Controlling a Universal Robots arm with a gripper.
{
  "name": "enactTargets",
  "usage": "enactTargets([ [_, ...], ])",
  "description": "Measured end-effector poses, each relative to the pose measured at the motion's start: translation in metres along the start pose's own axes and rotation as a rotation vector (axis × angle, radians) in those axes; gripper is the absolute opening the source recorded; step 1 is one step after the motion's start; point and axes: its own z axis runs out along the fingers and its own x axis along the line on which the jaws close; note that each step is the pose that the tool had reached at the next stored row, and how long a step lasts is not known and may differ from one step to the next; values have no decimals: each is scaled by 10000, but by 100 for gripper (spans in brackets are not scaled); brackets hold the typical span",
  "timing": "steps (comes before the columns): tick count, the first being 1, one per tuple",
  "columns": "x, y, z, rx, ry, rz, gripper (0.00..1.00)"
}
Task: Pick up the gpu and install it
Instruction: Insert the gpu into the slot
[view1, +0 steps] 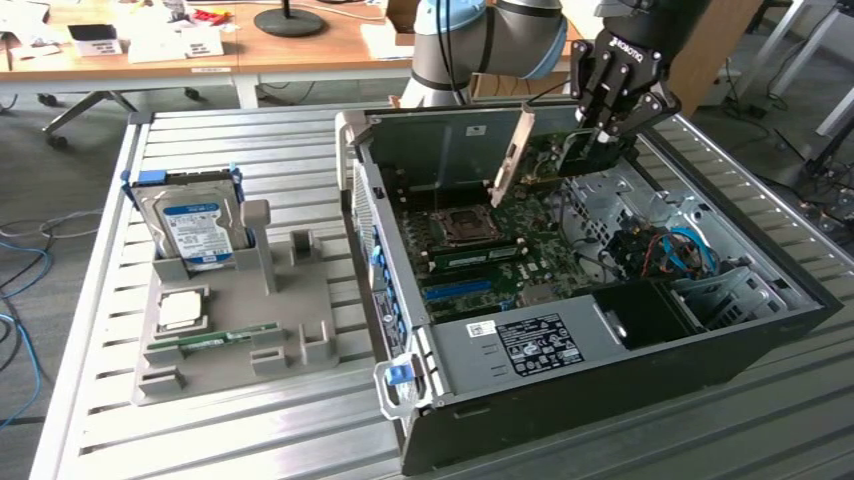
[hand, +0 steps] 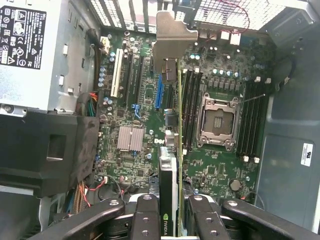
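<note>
The exterior view overlooks the open black metal computer case (view1: 627, 410) from afar; the wrist view, behind the tool (hand: 172, 201), closely faces its green motherboard (hand: 215, 167).

The arm (view1: 461, 40), at twelve o'clock in the exterior view, is a fat silver-grey tube with a light blue cap (view1: 537, 50) on its joint. The gripper (view1: 601, 132), at one o'clock, is black with small white letters. Its fingers (hand: 145, 217) are black bars with round shiny screws.

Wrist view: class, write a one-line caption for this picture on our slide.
The gripper holds the gpu edge-on over the motherboard inside the open computer case.
</note>
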Motion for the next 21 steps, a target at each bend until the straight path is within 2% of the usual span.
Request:
enactTargets([
  [21,1,-1,24,-4,13,-290,27],
])
